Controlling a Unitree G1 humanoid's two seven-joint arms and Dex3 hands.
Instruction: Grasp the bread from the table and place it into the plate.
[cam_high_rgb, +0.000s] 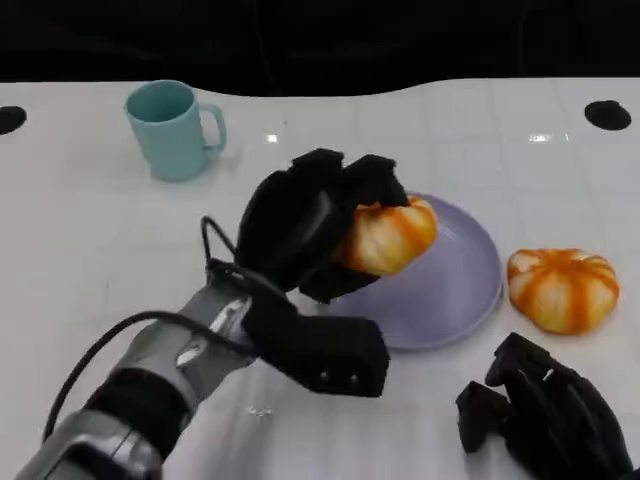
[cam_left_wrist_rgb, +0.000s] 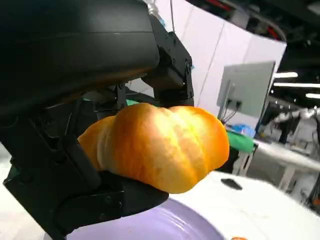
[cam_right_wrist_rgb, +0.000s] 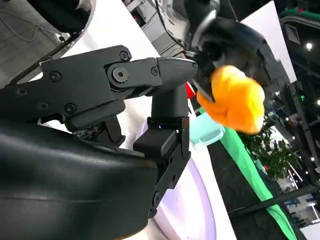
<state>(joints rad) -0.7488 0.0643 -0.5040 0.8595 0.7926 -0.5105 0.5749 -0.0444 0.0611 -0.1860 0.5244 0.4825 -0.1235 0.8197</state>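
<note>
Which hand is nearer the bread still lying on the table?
Right. The right hand rests just in front of the loose bread; the left hand is across the plate, holding another bread.

- White table (cam_high_rgb: 90, 260), glossy, with dark round holes at the far left and far right.
- Teal mug (cam_high_rgb: 170, 128) upright at far left.
- Purple plate (cam_high_rgb: 455, 285) near the middle.
- Second bread roll (cam_high_rgb: 561, 288) just right of the plate.
- Right hand (cam_high_rgb: 545, 415) resting at near right.
</note>
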